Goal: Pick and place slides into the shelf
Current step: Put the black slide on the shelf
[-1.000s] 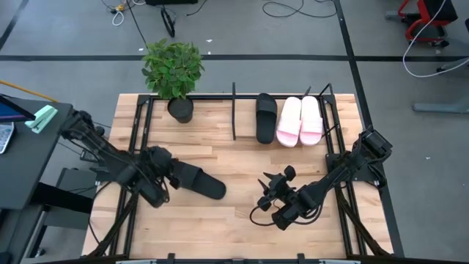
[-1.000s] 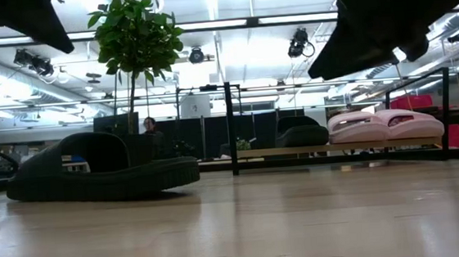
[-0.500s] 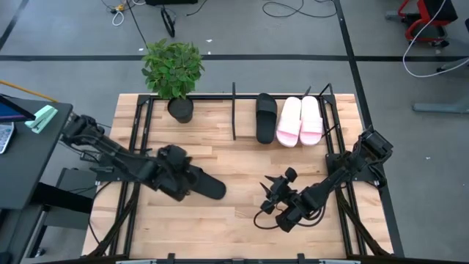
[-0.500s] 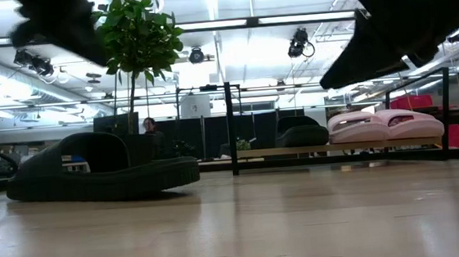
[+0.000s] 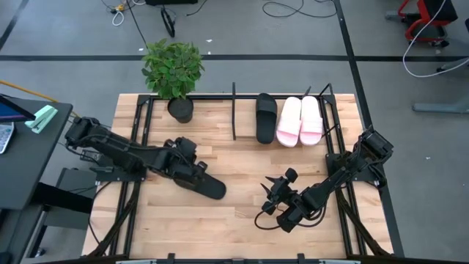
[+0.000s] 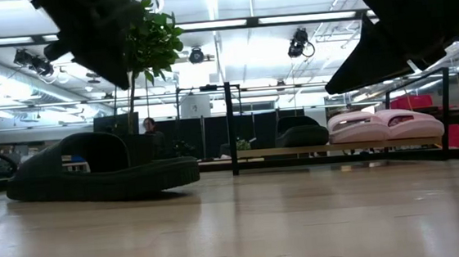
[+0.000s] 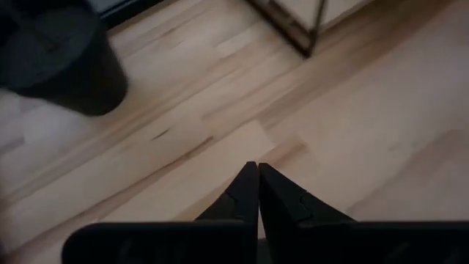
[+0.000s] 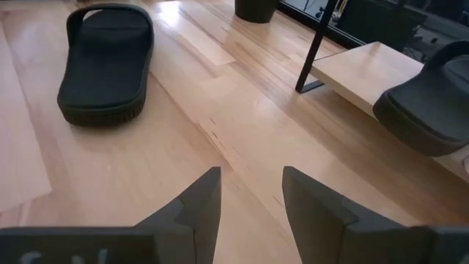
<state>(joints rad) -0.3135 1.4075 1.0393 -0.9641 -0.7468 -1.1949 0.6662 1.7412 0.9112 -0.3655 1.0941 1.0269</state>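
One black slide [image 5: 204, 183] lies flat on its sole on the left-middle of the table, also in the low view [image 6: 101, 167] and the right wrist view [image 8: 106, 62]. Another black slide [image 5: 266, 117] and two pale pink slides [image 5: 300, 120] rest side by side in the black rod shelf [image 5: 234, 117] at the far edge. My left gripper [image 5: 189, 152] hangs shut above the table at the loose slide's far-left end, well above it [image 6: 99, 32]. My right gripper [image 5: 278, 182] is open, hovering right of that slide.
A potted plant [image 5: 173, 70] in a black pot [image 7: 62, 66] stands at the far-left corner, left of the shelf. Black rails [image 5: 139, 132] run along both table sides. Bare wood [image 5: 242, 158] lies between the loose slide and the shelf.
My left gripper has swung from the table's left side toward the right and far side, ending above the loose black slide's far-left end. The slide has stayed put. My right arm has barely shifted.
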